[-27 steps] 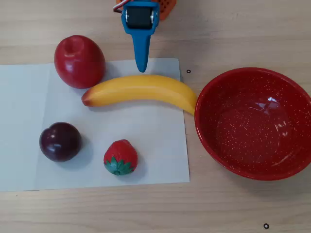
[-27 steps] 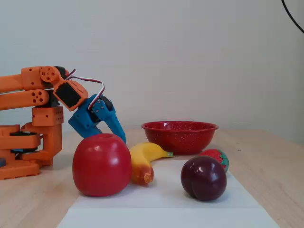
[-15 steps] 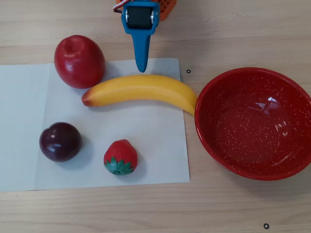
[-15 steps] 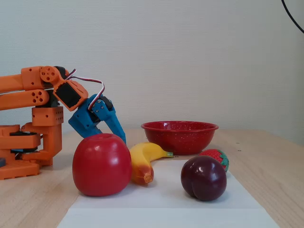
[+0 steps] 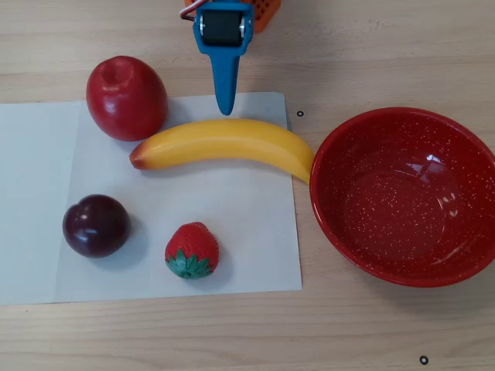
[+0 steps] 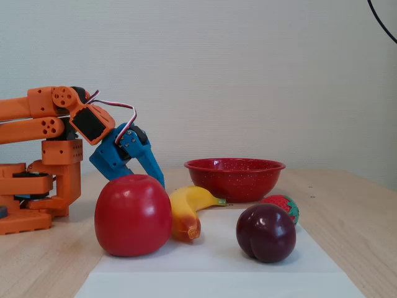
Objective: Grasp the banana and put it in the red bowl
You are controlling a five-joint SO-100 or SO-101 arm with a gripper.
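The banana [image 5: 224, 143] lies on white paper, long and yellow, its reddish tip to the left in the overhead view; its other end touches or nearly touches the red bowl's rim. In the fixed view the banana [image 6: 189, 208] shows end-on behind the apple. The red bowl [image 5: 402, 201] is speckled and empty, on the right in the overhead view, and stands behind the fruit in the fixed view [image 6: 234, 180]. My blue gripper [image 5: 225, 108] is open and empty, its tip just behind the banana's middle; in the fixed view the gripper [image 6: 160, 180] slants down close to the table.
A red apple [image 5: 126, 97] sits left of the gripper. A dark plum [image 5: 96, 225] and a strawberry [image 5: 192, 249] lie on the paper [image 5: 247, 232] in front of the banana. The orange arm base [image 6: 37, 186] stands at the left in the fixed view.
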